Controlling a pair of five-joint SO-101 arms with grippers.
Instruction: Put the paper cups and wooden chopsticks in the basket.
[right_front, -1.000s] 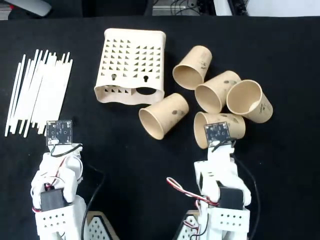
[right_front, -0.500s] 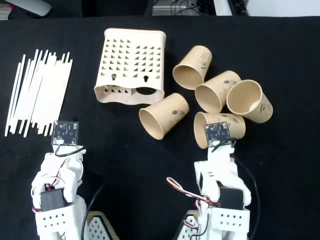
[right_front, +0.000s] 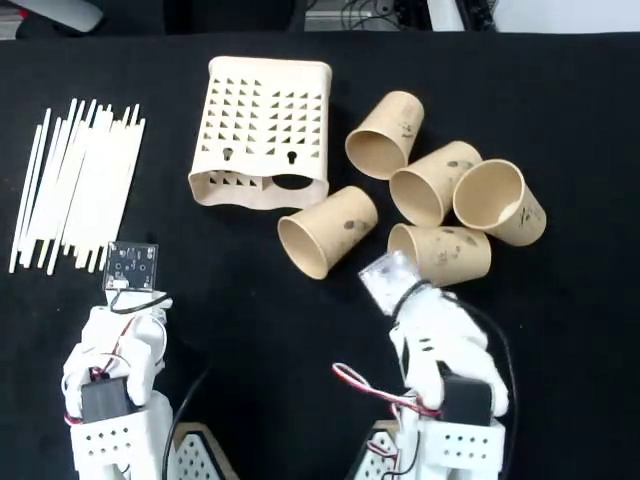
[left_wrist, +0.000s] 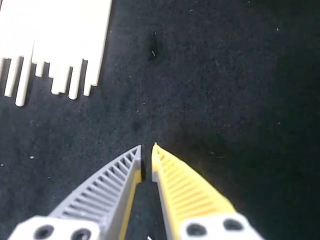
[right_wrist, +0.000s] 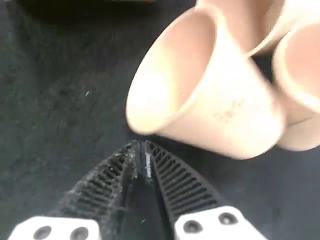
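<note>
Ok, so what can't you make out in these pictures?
Basket inside: high view, its own perforated wall covers it.
Chopsticks: left wrist view, cut off by the edge, count unclear.
Cups: right wrist view, blurred and cut by the edge, count unclear.

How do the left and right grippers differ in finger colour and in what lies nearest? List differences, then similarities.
Colour: the left gripper has one grey and one yellow finger; the right gripper has two black fingers. Nearest: the left gripper points at bare cloth beside the wooden chopsticks; the right gripper points at a tipped paper cup. Shared: both shut, holding nothing.
</note>
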